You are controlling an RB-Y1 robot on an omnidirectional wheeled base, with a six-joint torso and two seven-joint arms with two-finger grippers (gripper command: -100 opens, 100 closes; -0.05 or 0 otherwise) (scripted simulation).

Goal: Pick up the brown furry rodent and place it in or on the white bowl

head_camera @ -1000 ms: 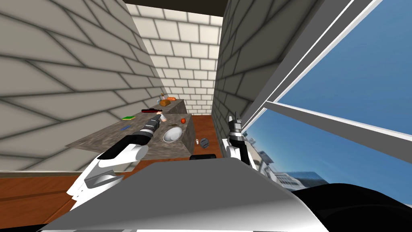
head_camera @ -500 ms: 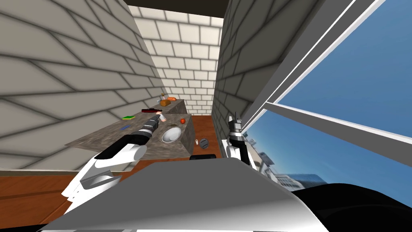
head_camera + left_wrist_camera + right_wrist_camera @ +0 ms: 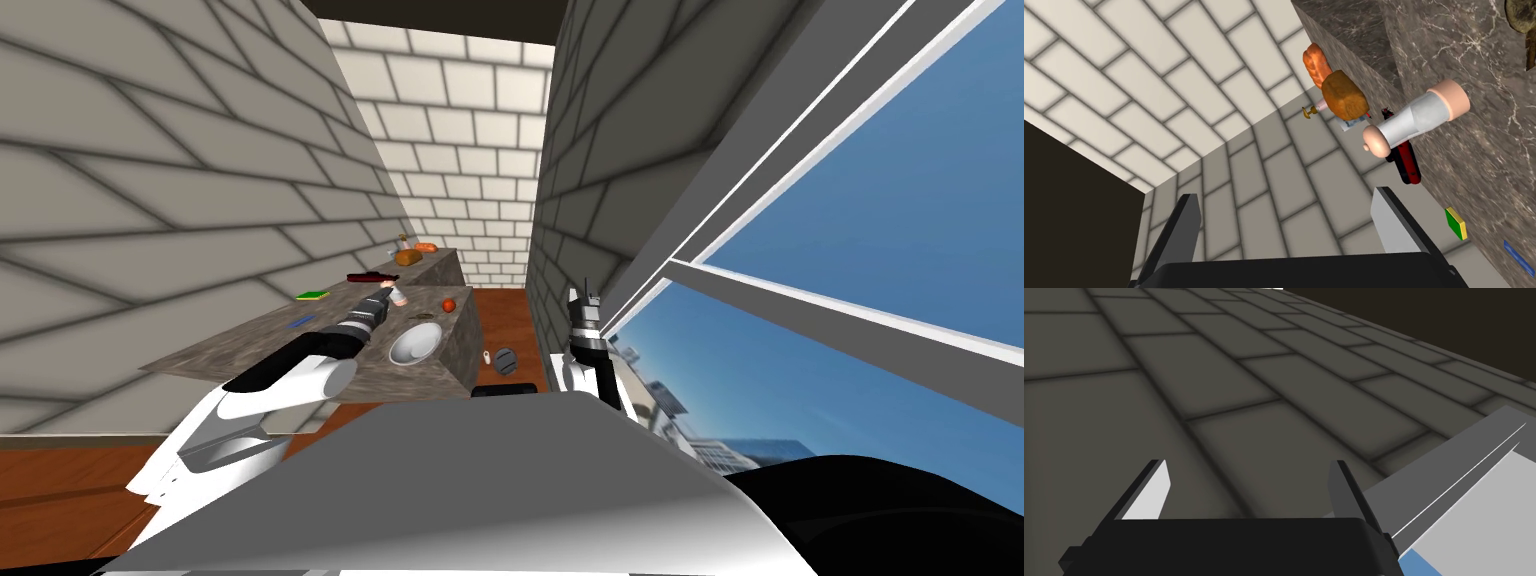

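Note:
A white bowl (image 3: 415, 343) sits near the front corner of the marble counter (image 3: 250, 345). Just behind it lies a small olive-brown thing (image 3: 425, 317), likely the rodent; it also shows past my left hand as a brown shape with a thin tail (image 3: 1520, 22). My left gripper (image 3: 385, 290) reaches over the counter, left of the bowl and beside a white bottle with pinkish ends (image 3: 1414, 122). In the left wrist view the left gripper (image 3: 1284, 220) is open and holds nothing. My right gripper (image 3: 583, 300) is raised near the window, and the right gripper (image 3: 1249, 488) is open and empty.
The counter also carries a red tomato (image 3: 449, 304), a red and black tool (image 3: 372, 276), a green and yellow block (image 3: 313, 295), a blue pen (image 3: 299, 321), a brown loaf (image 3: 409, 257) and an orange item (image 3: 427, 246). A grey object (image 3: 504, 358) lies on the wooden floor.
The whole head view has shifted, so I have moved: counter and bowl now sit lower and further left. My left arm stays over the counter by the bottle. The right arm holds still.

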